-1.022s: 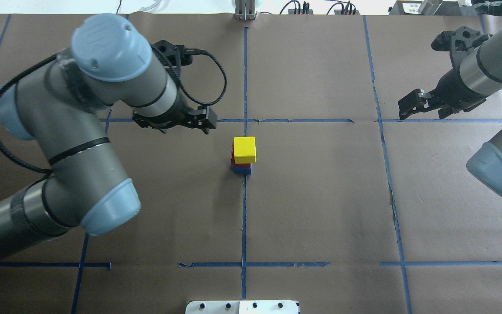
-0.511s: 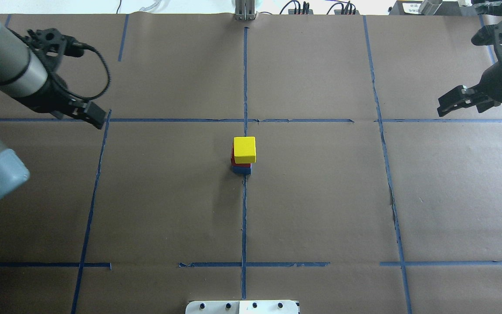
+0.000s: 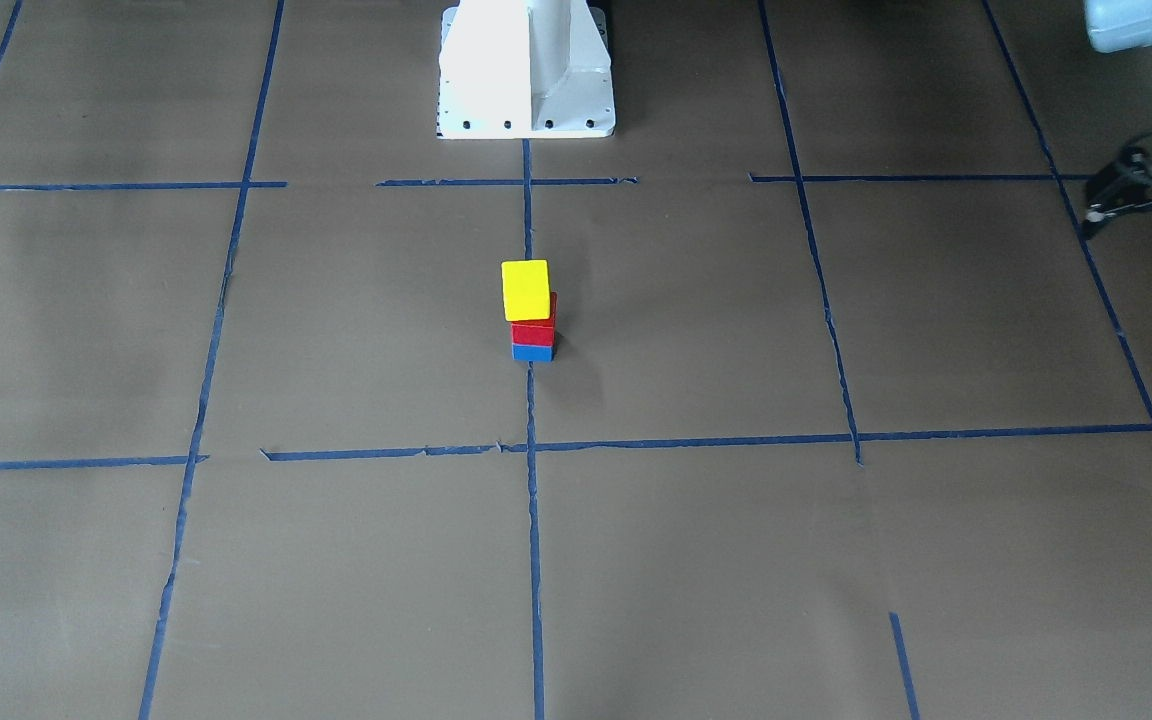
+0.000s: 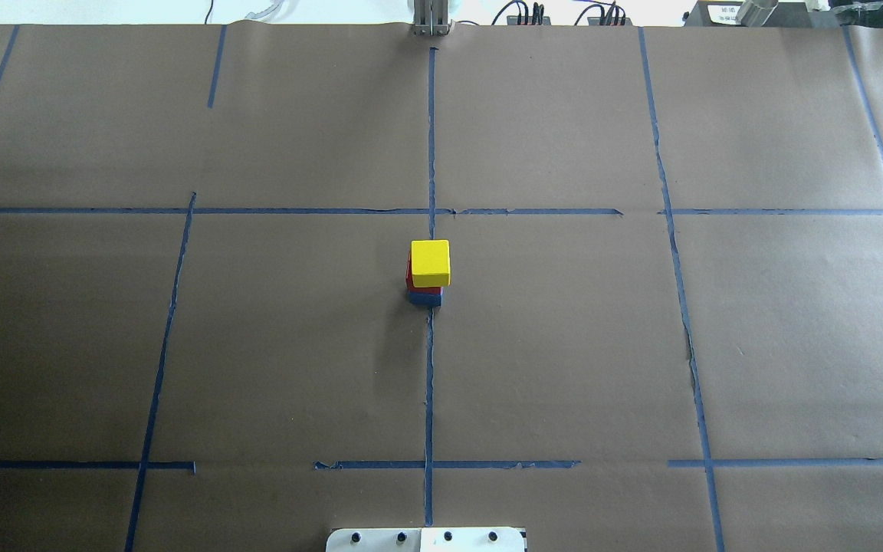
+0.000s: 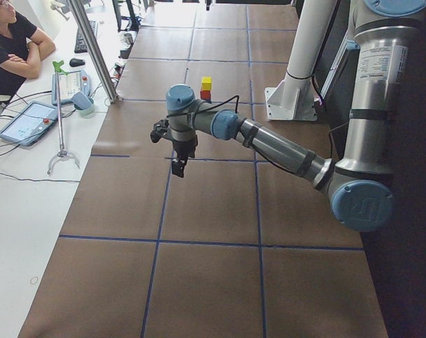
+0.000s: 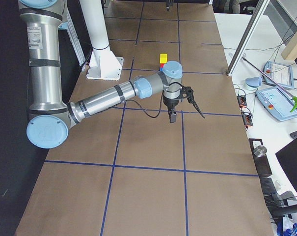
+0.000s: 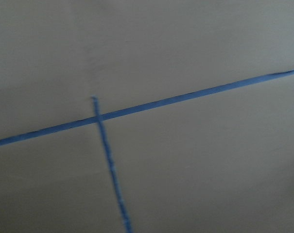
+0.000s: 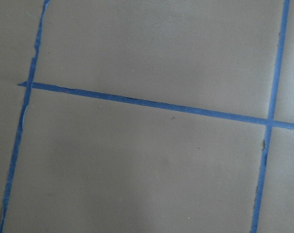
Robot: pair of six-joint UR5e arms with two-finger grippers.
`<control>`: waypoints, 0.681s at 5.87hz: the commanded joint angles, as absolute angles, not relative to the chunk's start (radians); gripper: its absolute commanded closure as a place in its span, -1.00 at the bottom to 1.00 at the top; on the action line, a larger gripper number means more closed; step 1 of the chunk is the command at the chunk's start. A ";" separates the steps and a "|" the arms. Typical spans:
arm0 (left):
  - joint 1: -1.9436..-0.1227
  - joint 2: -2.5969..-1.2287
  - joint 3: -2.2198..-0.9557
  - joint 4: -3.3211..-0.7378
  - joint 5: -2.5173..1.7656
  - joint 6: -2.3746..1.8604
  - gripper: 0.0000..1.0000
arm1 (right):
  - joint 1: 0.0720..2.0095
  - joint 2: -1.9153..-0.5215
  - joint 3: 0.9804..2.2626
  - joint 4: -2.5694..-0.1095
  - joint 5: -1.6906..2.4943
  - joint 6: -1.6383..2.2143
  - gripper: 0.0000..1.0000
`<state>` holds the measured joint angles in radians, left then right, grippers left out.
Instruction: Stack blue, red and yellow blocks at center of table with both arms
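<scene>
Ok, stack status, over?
Both away from blocks: left gripper, right gripper, left one open, right one's state unclear. Stacked: yellow block on red block on blue block, table center. Nothing in the way.

The left arm [image 5: 269, 144] stretches out low, the left gripper [image 5: 177, 167] pointing down toward six o'clock. The right arm [image 6: 109, 98] mirrors it, the right gripper [image 6: 187, 117] hanging likewise. The left gripper's jaws are open; can't make out the right's.

Light is falling across the brown tabletop [image 4: 564, 345]; alongside, a white desk [image 5: 19, 232] is carrying a tablet [image 5: 26, 121], where a person [image 5: 8, 44] is sitting, arms folded.
</scene>
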<state>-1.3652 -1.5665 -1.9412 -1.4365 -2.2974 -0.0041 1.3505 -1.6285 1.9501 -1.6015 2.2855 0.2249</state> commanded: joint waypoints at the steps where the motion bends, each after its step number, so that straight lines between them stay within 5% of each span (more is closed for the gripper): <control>1: -1.544 -1.514 -1.730 -1.428 -2.312 0.237 -1.00 | 1.469 -1.686 1.893 -1.603 2.324 0.110 -1.00; 4: -1.548 -1.513 -1.698 -1.428 -2.348 0.221 -1.00 | 1.505 -1.687 1.850 -1.594 2.362 0.061 -1.00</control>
<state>-1.5455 -1.5161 -1.6948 -1.4297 -2.3316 0.2271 1.5023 -1.6871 1.8542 -1.5962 2.3614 0.0584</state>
